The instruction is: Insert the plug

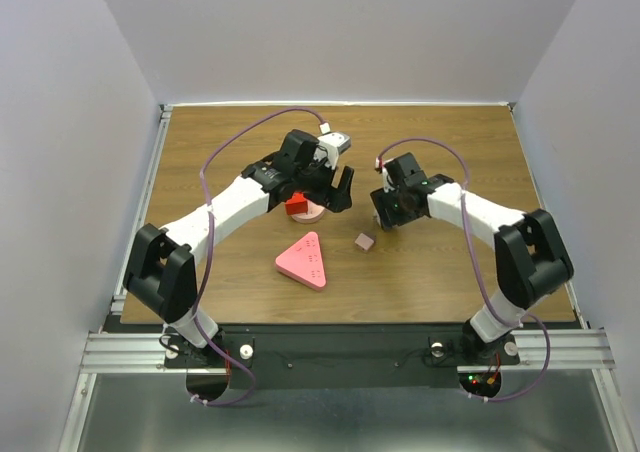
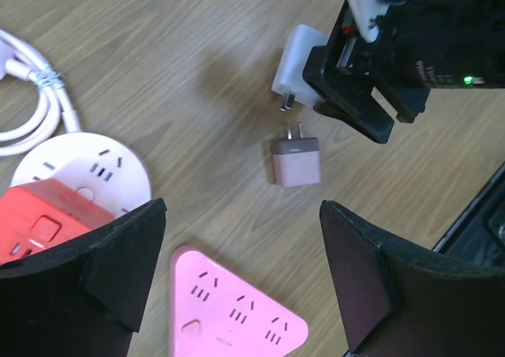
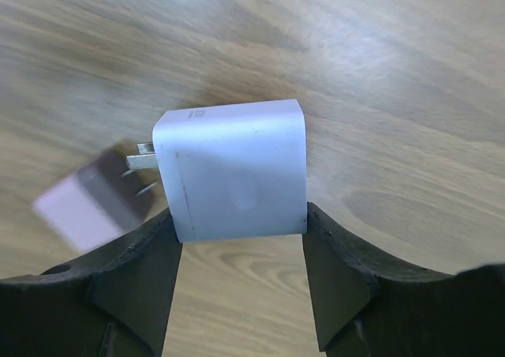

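My right gripper (image 3: 238, 224) is shut on a white plug adapter (image 3: 233, 171) and holds it low over the table, prongs pointing left; it also shows in the left wrist view (image 2: 296, 61). A small mauve plug (image 1: 365, 241) lies on the wood just left of it, prongs toward the white plug (image 2: 297, 160). A pink triangular power strip (image 1: 305, 260) lies in front of the centre, sockets up (image 2: 229, 321). My left gripper (image 1: 325, 197) is open and empty, hovering above the table behind the pink strip and the mauve plug (image 2: 241, 231).
A round white power strip (image 2: 87, 167) with a coiled white cable (image 2: 35, 104) lies under the left arm, with a red cube socket (image 1: 297, 205) on it. The wooden table (image 1: 450, 272) has walls at the back and sides.
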Available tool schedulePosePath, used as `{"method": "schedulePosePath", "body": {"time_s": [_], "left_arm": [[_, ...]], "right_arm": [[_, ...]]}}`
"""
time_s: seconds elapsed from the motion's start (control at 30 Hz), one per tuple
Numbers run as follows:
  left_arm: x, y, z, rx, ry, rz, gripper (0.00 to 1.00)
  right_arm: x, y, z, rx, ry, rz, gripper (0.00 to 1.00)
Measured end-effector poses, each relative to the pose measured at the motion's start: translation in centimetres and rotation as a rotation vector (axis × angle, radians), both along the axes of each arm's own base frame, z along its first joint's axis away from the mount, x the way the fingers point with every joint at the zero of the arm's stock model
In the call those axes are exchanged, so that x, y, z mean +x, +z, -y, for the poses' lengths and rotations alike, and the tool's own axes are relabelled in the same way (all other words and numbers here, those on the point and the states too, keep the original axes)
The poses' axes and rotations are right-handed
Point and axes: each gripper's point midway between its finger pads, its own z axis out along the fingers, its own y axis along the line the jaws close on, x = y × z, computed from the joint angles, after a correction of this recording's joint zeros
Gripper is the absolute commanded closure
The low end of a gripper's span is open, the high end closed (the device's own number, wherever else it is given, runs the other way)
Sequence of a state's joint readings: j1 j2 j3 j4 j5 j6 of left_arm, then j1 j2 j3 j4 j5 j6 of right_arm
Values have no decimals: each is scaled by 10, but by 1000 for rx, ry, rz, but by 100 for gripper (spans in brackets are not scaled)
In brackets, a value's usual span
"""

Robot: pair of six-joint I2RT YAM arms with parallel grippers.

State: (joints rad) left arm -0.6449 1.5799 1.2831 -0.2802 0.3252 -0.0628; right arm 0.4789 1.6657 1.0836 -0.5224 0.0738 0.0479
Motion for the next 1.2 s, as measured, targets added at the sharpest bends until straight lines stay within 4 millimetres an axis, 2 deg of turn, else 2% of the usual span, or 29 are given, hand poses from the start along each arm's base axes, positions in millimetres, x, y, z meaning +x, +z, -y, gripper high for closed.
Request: {"method": "schedulePosePath", "body": {"time_s": [0.07, 0.23, 0.33, 0.4, 0.57, 0.83, 1.1, 1.2], "left_arm": [[-2, 2, 4, -21, -7, -8, 11], [-7, 8, 17, -93, -33, -46, 11], [-12, 15, 26, -155, -55, -71, 11], [-14, 20, 32, -196, -65, -85, 11], [-19, 32, 47, -315, -83, -128, 11], [-23, 42, 58, -420, -80, -176, 11], [-26, 38, 65, -466, -88, -219, 11], [-26, 33, 67, -471, -93, -236, 17]], "right_arm": [[2, 17, -2, 24, 6, 44, 64], [-1, 97, -12, 169, 64, 233, 64], [-8, 129, -18, 232, 112, 310, 65], [-13, 134, -23, 252, 143, 314, 64], [-23, 130, -39, 275, 217, 282, 65], [-34, 129, -53, 287, 286, 271, 65], [-45, 134, -57, 302, 319, 281, 65], [-46, 138, -58, 310, 323, 291, 65]]}}
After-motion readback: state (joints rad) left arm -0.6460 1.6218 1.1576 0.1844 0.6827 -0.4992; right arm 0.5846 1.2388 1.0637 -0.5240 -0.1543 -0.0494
